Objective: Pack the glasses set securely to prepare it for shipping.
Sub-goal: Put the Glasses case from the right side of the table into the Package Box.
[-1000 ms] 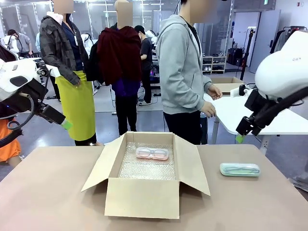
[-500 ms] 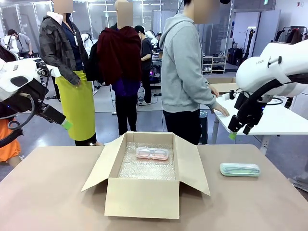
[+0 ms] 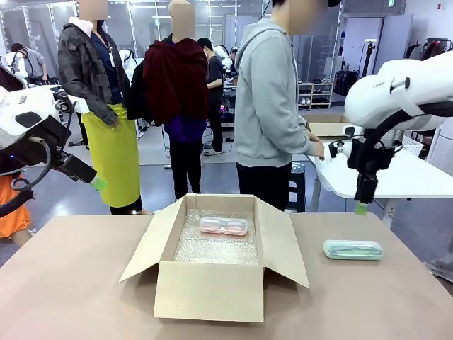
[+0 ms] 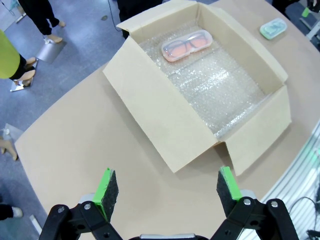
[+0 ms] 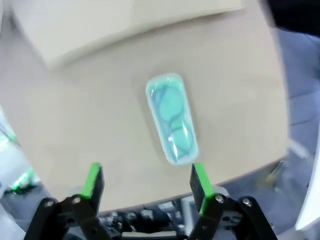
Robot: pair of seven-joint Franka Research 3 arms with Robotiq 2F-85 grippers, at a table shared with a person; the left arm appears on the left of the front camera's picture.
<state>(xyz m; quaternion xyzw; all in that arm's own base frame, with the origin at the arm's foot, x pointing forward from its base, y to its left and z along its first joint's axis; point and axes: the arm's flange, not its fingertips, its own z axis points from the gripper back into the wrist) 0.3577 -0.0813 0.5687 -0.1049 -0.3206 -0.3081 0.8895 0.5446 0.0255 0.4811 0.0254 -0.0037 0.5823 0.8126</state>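
Observation:
The pale pink glasses case (image 3: 224,226) lies at the back of the open cardboard box (image 3: 211,289), on its bubble wrap lining (image 4: 220,85); the left wrist view looks down on this case (image 4: 186,45). The mint green glasses case (image 3: 352,249) lies flat on the table right of the box. My right gripper (image 3: 362,205) hangs above it, pointing down, open with nothing between its fingers; its own camera has the green case (image 5: 172,125) just beyond the open gripper (image 5: 146,182). My left gripper (image 3: 95,183) is held high at the far left, open and empty (image 4: 167,185).
The box's flaps (image 3: 150,241) stand spread to both sides. A person in a grey hoodie (image 3: 269,106) stands behind the table, hands at a white table (image 3: 403,177) at the back right. Other people stand farther back.
My right arm has swung in and turned its gripper to point straight down above the green case. The person in grey has turned toward the white table. The left arm has stayed still.

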